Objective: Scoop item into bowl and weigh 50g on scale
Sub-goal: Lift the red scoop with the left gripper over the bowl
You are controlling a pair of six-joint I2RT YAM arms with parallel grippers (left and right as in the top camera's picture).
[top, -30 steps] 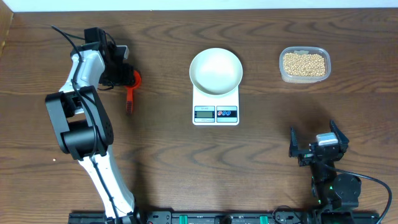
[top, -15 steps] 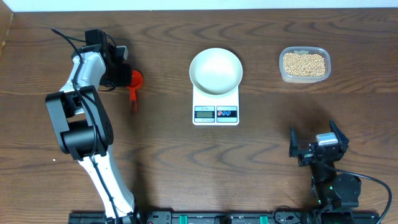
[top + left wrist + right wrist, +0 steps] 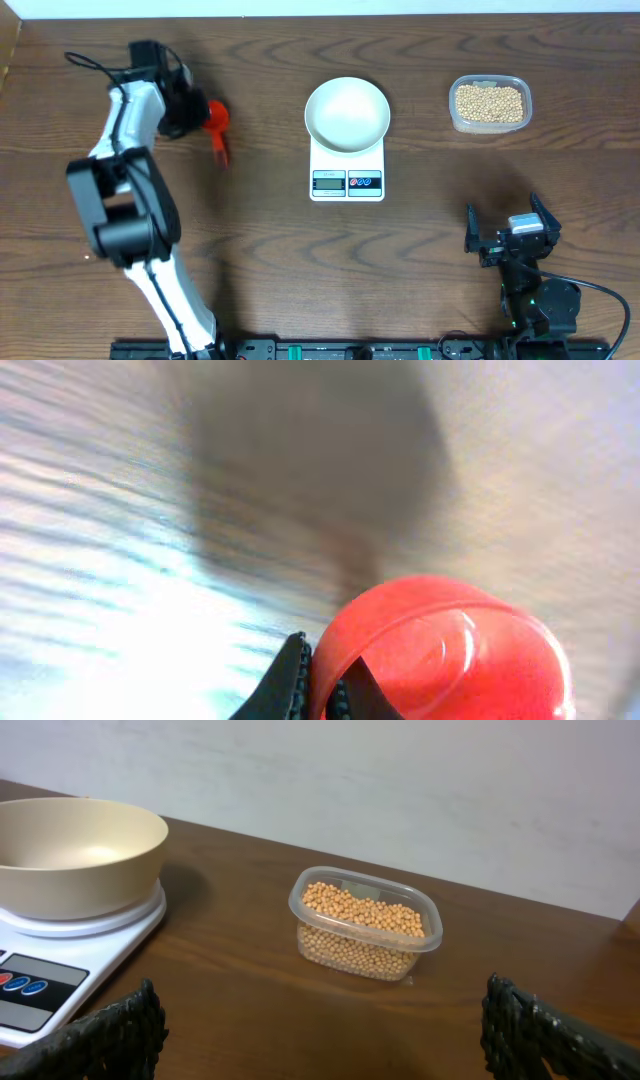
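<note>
The left arm point(image 3: 130, 110) stretched away from its base at the front, up the left side. Its white forearm angled toward the far end and its wrist turned inward toward the middle. The left gripper point(image 3: 197, 115) was closed on a red scoop point(image 3: 218, 118), with the rim of the cup pinched between the black fingertips point(image 3: 295, 680). The left wrist view showed this close up, though blurred. The right arm point(image 3: 535, 300) sat folded low at the front right. The right gripper point(image 3: 503, 228) pointed toward the far end, its dark fingers point(image 3: 110, 1030) spread wide with nothing between them.
</note>
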